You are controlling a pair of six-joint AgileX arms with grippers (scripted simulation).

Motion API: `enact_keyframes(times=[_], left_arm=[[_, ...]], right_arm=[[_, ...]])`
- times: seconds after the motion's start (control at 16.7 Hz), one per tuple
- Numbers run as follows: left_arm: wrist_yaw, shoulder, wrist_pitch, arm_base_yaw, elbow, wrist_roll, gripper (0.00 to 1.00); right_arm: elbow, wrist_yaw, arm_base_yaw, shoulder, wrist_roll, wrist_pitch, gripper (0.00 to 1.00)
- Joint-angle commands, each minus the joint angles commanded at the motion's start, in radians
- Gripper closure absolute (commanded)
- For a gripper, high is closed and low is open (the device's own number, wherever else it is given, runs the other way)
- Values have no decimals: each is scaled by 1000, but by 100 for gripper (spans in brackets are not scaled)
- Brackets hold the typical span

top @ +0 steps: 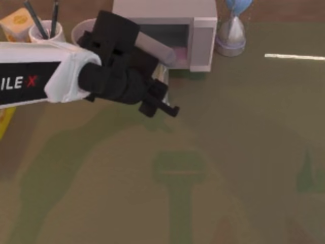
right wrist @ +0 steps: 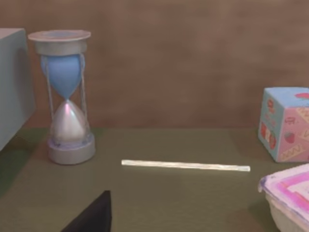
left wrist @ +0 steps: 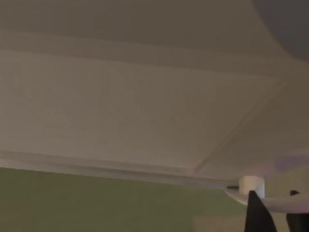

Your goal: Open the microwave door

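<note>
The white-grey microwave (top: 162, 9) stands at the back middle of the table, its grey control panel (top: 202, 43) on the right. The microwave door (top: 155, 47) is swung outward and the cavity (top: 172, 34) shows behind it. In the left wrist view the door (left wrist: 125, 106) fills most of the picture. My left gripper (top: 163, 101) is at the door's free edge, shut on the slim white handle (left wrist: 270, 200), with a dark finger (left wrist: 255, 215) on either side of the bar. Of my right gripper only one finger (right wrist: 98, 216) shows, at the bottom left of the right wrist view and holding nothing.
A blue hourglass (top: 232, 30) stands just right of the microwave, with a thin white stick (top: 294, 57) lying beyond it. A pen cup (top: 45, 31), a yellow box (top: 18, 23) and a bowl (top: 82, 29) sit at the back left. A patterned box (right wrist: 286, 123) and a pink-rimmed container (right wrist: 289, 193) are at the far right.
</note>
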Motion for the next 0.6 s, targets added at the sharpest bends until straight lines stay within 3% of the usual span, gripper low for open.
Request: enact_keyframes(times=[0.6], left_arm=[[21,-4,-5,3,-8,16,100]], right_arm=[[0,0,0,0,0,0,0]])
